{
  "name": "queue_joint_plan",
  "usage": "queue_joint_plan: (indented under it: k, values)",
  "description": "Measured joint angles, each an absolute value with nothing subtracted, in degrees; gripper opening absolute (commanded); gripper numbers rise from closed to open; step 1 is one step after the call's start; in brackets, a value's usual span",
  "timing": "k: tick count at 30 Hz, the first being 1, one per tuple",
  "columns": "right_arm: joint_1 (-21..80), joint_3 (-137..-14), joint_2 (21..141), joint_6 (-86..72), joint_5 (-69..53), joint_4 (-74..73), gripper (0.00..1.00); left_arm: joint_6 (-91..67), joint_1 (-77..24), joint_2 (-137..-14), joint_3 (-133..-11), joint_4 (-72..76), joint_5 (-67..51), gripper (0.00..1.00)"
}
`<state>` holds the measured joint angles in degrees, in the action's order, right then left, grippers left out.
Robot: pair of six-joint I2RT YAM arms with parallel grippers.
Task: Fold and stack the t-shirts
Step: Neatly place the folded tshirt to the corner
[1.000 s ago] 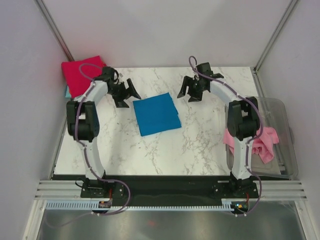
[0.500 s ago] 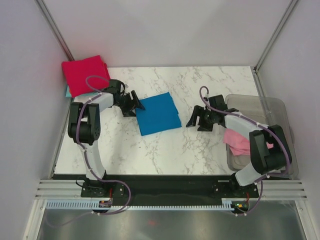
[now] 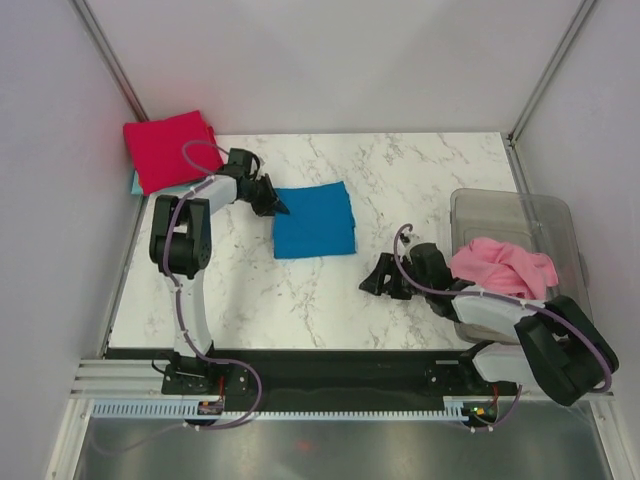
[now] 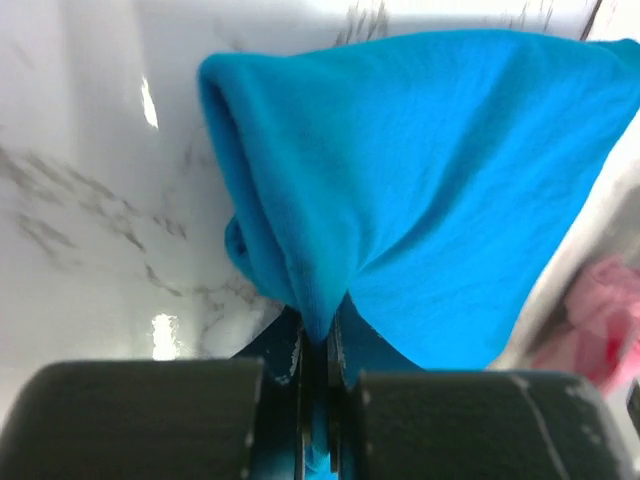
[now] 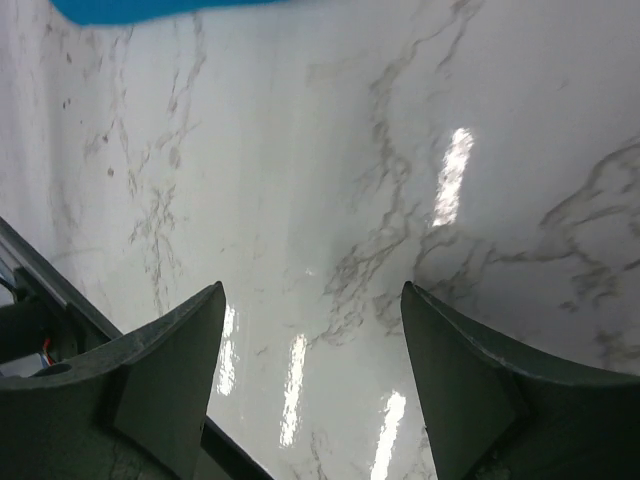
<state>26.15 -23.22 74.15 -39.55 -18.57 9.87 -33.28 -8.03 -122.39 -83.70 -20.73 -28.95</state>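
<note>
Okay, setup: two arms at the near edge of a white marble-look bench [image 3: 420, 180], grey walls around it.
Left fingers [image 3: 272, 203]: closed on the left edge of the blue t-shirt [image 3: 315, 220]; the left wrist view shows a pinch of blue cloth clamped between them.
Blue t-shirt: folded into a rough rectangle, flat on the middle of the bench, a bit left of centre. The cloth at the gripped edge is bunched into a ridge that runs from the fingers.
Left arm: reaches from its base up the left side, with the wrist bent in toward the blue t-shirt.
Right fingers [image 3: 385, 278]: spread apart, nothing between them. The right wrist view shows only bare marble between the two tips.
Right arm: folded low at the near right, fingers pointing left and close above the bench, just left of the tub [image 3: 540, 215].
Gap: right fingers are well apart from the blue t-shirt; a sliver of blue shows at the top edge of the right wrist view.
Red t-shirt [image 3: 170, 150]: folded, at the far-left corner of the bench.
Teal t-shirt [image 3: 133, 185]: under the red t-shirt, only a thin strip shows at its left side.
Pink t-shirt [image 3: 500, 268]: crumpled and unfolded, heaped in the tub.
Tub: clear plastic, at the right edge of the bench.
</note>
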Motion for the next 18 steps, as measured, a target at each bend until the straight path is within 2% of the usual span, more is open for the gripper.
queue_joint_plan:
  k: [5,18]
  values:
    - [35.4,-17.8,69.4,-40.8,-11.4,16.1,0.80,-26.2,-6.8,-123.0,-95.7,-29.0,-22.5,0.02]
    - [35.9,-16.0,67.8,-40.8,-6.2,20.8,0.80,-11.6,3.2,-121.9,-113.3,-37.7,-12.3,0.02]
